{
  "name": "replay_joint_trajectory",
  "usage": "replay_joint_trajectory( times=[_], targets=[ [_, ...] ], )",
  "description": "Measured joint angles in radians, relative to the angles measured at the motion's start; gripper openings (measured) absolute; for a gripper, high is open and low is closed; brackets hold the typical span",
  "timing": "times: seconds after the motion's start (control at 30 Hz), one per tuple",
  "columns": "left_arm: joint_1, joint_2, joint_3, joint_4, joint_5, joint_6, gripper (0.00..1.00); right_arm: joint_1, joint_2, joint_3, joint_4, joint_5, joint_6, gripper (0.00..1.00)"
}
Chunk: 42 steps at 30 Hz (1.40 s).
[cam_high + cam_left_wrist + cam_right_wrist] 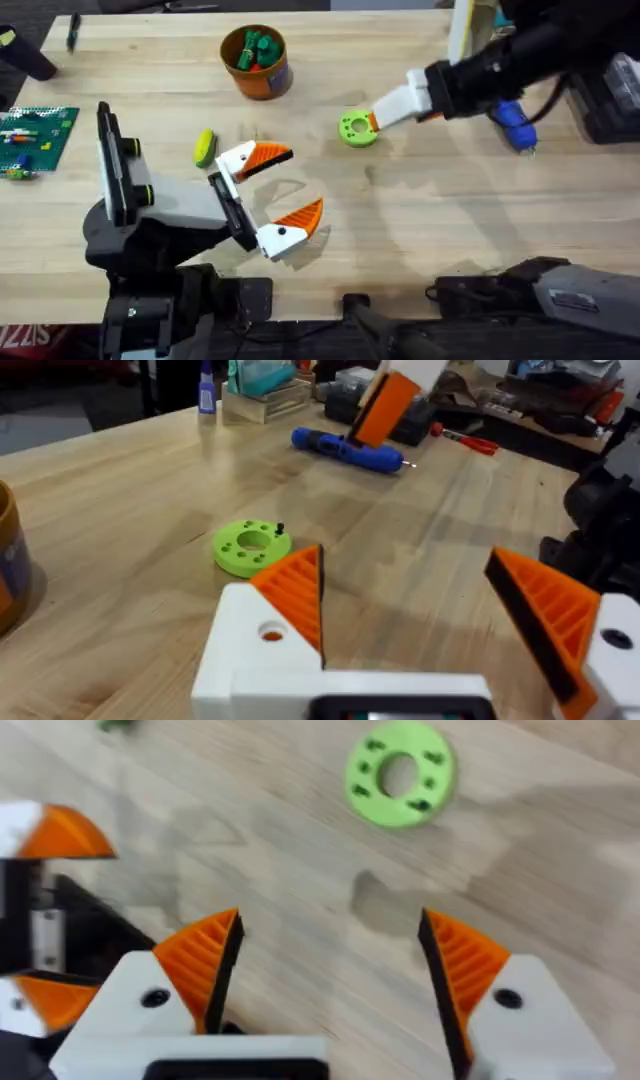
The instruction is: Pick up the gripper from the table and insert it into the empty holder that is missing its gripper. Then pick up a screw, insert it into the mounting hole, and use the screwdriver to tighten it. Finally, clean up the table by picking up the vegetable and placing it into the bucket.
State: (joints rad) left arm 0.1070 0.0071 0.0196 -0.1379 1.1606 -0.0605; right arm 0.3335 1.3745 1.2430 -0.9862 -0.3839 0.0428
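With the right gripper (330, 970) open near the green disc (400, 772) and the left gripper (290, 185) open too, picking what looks like a screw (280, 528) off the disc's edge needs a centred, gentle pinch, while the screwdriver (515, 125) lies on the surface beside the right arm.

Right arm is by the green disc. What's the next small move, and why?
Probably ease the right gripper down over the screw standing at the edge of the disc, then close. Its fingers are open and hold nothing, and the disc lies just ahead of them.
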Motion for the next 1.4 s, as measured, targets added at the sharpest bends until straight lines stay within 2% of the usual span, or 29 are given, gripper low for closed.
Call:
replay_joint_trajectory(
  times=[0.17, 0.43, 0.63, 0.8, 1.13, 1.4],
  targets=[
    [0.0, 0.0, 0.0, 0.0, 0.0, 0.0, 0.985, 0.058, -0.022, -0.016, -0.01, 0.164, -0.01, 0.993],
    [0.0, 0.0, 0.0, 0.0, 0.0, 0.0, 0.985, 0.11, -0.007, -0.217, 0.273, 0.288, -0.028, 0.994],
    [0.0, 0.0, 0.0, 0.0, 0.0, 0.0, 0.985, 0.109, 0.078, -0.234, 0.42, 0.332, -0.059, 0.986],
    [0.0, 0.0, 0.0, 0.0, 0.0, 0.0, 0.985, 0.109, 0.137, -0.234, 0.483, 0.34, -0.068, 0.851],
    [0.0, 0.0, 0.0, 0.0, 0.0, 0.0, 0.985, 0.109, 0.204, -0.235, 0.515, 0.343, -0.074, 0.421],
    [0.0, 0.0, 0.0, 0.0, 0.0, 0.0, 0.985, 0.109, 0.23, -0.235, 0.542, 0.342, -0.074, 0.407]
  ],
)
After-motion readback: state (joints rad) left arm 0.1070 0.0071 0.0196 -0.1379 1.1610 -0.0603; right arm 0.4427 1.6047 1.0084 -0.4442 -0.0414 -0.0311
